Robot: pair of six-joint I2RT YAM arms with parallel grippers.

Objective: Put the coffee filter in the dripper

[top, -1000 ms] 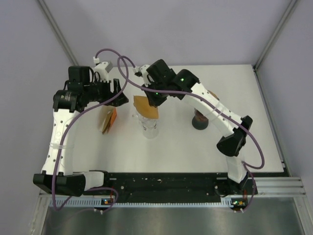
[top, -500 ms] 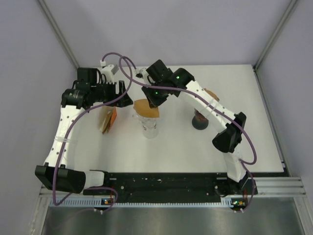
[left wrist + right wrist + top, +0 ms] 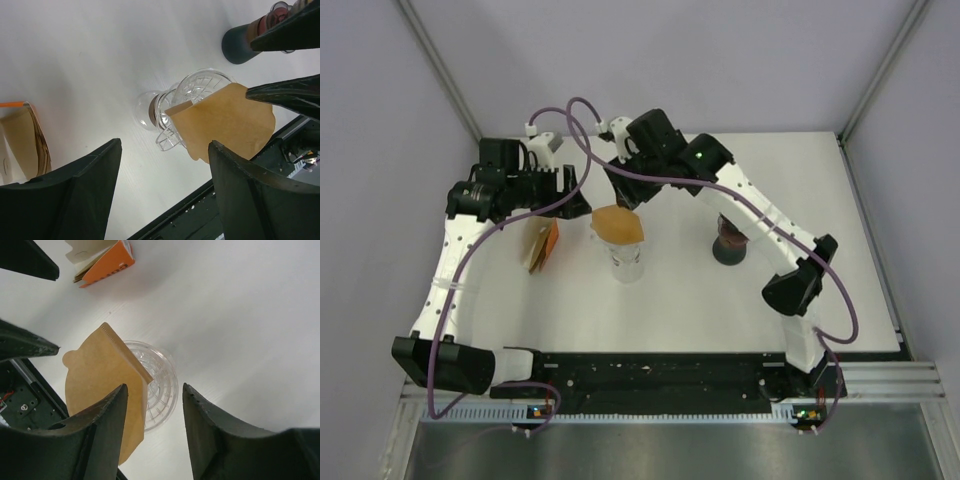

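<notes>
Dripper (image 3: 626,262): we find it upright near the middle of the table (image 3: 720,310).
Coffee filter (image 3: 618,224): on top of the dripper. It lies across the rim, covers part of the mouth and hangs out past one side.
Filter pack (image 3: 542,245): on the table to the left of the dripper, near it but not touching.
Round container (image 3: 728,252): on the table to the right of the dripper, well apart from it. We place the dripper between pack and container.

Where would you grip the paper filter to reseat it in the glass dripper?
On the filter, pinch the rounded edge overhanging the dripper, probably coming from above on the side away from the glass: the paper is folded flat, and its seamed edge lies across the rim.
</notes>
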